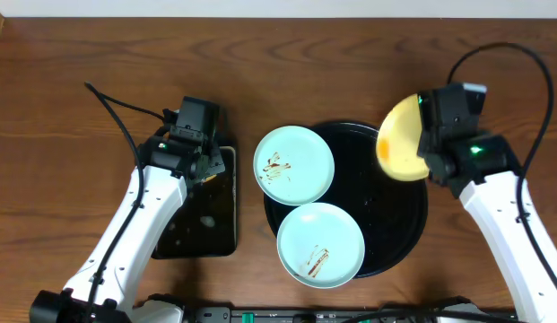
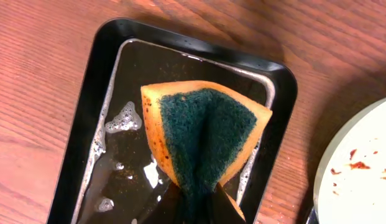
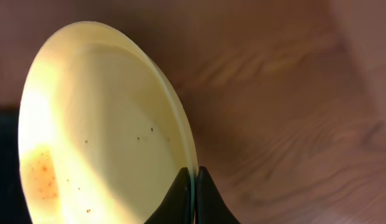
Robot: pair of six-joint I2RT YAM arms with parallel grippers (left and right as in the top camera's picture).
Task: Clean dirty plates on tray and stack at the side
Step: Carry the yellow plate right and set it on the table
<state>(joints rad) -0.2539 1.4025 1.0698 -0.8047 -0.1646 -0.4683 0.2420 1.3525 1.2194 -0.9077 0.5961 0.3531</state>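
My right gripper (image 3: pixel 194 177) is shut on the rim of a pale yellow plate (image 1: pixel 402 141), holding it tilted above the right edge of the big round black tray (image 1: pixel 411 215); the plate (image 3: pixel 99 130) shows faint orange specks. Two pale blue plates with brown smears lie flat: one (image 1: pixel 294 166) over the tray's left rim, one (image 1: pixel 320 244) at its front. My left gripper (image 2: pixel 202 202) is shut on a folded yellow sponge with a green scouring side (image 2: pixel 205 134), held above the small rectangular black tray (image 2: pixel 87 124). The blue plate's edge (image 2: pixel 357 171) shows at right.
The rectangular tray (image 1: pixel 211 224) left of the round tray holds soapy water and foam (image 2: pixel 121 118). Brown wooden table (image 1: pixel 72 117) surrounds everything. Black cables run from both arms.
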